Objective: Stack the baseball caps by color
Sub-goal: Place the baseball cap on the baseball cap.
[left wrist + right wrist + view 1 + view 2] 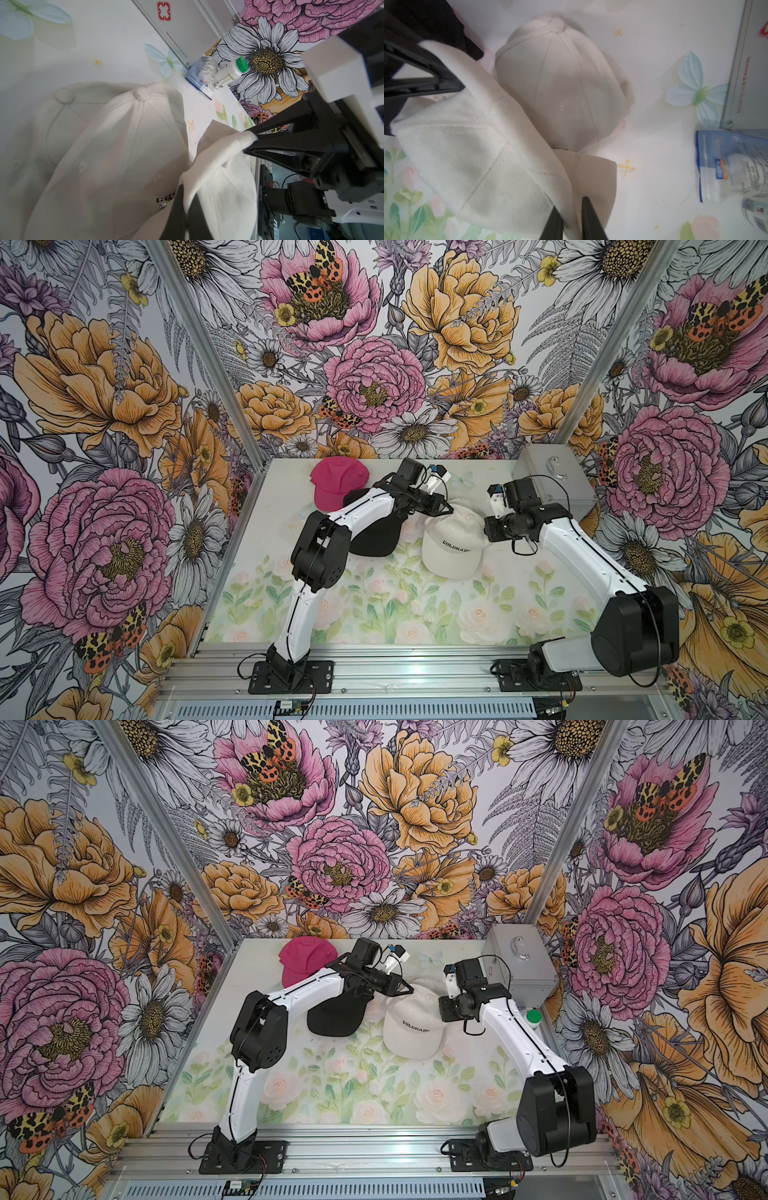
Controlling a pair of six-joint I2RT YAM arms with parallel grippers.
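Observation:
Both grippers pinch one cream cap by opposite edges, over other cream caps on the mat. My left gripper is shut on a fold of its fabric. A fold of the same cap fills the narrow gap of my right gripper. In both top views a cream cap lettered COLORADO lies between the left gripper and the right gripper. A black cap lies under the left arm. Behind it sits a pink cap.
A silver metal case stands at the back right corner. In front of it lie a white bottle with a green lid and a blue and white pouch. The front of the floral mat is bare.

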